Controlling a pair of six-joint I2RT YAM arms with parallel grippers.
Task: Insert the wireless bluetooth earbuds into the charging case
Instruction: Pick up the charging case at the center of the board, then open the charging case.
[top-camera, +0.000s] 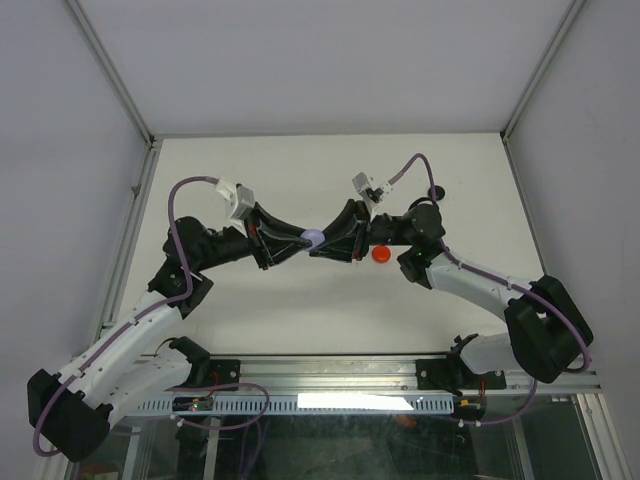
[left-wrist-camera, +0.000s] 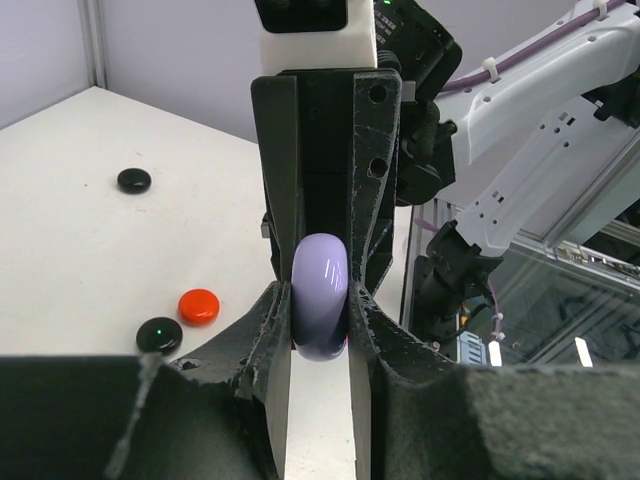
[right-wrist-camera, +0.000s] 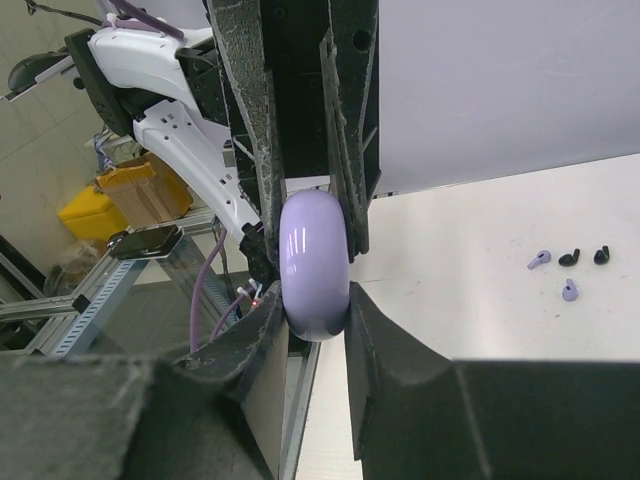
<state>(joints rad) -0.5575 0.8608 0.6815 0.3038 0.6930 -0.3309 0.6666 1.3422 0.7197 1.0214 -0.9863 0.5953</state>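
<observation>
The case (right-wrist-camera: 314, 260) looks small, light, hard and glossy, so I judge it slippery and best pinched across its broad faces. My left end effector (left-wrist-camera: 318, 335) and right end effector (right-wrist-camera: 312, 325) both clamp it, tip to tip, above the counter (right-wrist-camera: 480, 300). The earbuds (right-wrist-camera: 569, 290) lie on that counter, well apart from the case.

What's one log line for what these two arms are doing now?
left gripper: shut on lilac case | right gripper: shut on lilac case | case: off table, between both | earbuds: on table, not inserted
</observation>
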